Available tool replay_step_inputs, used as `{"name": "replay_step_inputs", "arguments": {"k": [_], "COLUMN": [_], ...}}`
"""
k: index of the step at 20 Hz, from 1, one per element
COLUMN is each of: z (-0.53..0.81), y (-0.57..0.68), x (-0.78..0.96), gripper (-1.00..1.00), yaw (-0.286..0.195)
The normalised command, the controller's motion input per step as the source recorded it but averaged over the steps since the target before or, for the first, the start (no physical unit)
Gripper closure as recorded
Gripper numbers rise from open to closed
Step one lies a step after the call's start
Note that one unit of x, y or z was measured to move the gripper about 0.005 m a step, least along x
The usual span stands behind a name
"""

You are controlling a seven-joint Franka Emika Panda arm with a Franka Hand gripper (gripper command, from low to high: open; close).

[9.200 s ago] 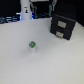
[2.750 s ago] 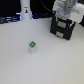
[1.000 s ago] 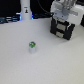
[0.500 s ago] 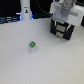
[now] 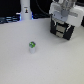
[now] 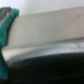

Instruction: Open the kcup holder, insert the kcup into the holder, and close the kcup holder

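Note:
The kcup, a tiny white pod with a green top, stands upright on the white table, left of middle in the exterior view. The kcup holder, a black boxy drawer unit, sits at the back on the exterior view's right. My gripper with its white hand hangs right over the holder's top and front and hides part of it. I cannot make out its fingers. The wrist view is a blurred close-up of a light flat surface above a dark band. The kcup does not show there.
A tall white bottle-like object stands at the back on the exterior view's left. A dark strip runs along the table's far edge. A teal patch shows at one edge of the wrist view.
The arm came in from the back and lowered onto the holder. Over the last second it has barely moved. The kcup has stayed in place.

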Motion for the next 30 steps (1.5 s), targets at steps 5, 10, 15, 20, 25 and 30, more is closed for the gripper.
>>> {"name": "replay_step_inputs", "arguments": {"k": [5,10,15,20,25,30], "z": [0.03,0.17,0.25,0.25,0.25,0.24], "y": [-0.22,-0.25,-0.28,-0.3,-0.31,-0.36], "x": [0.44,0.67,0.94,0.94,0.94,0.92], "gripper": [1.0,1.0,1.0,1.0,1.0,1.0], "yaw": [0.103,0.009,-0.078,-0.08,-0.072,-0.081]}}
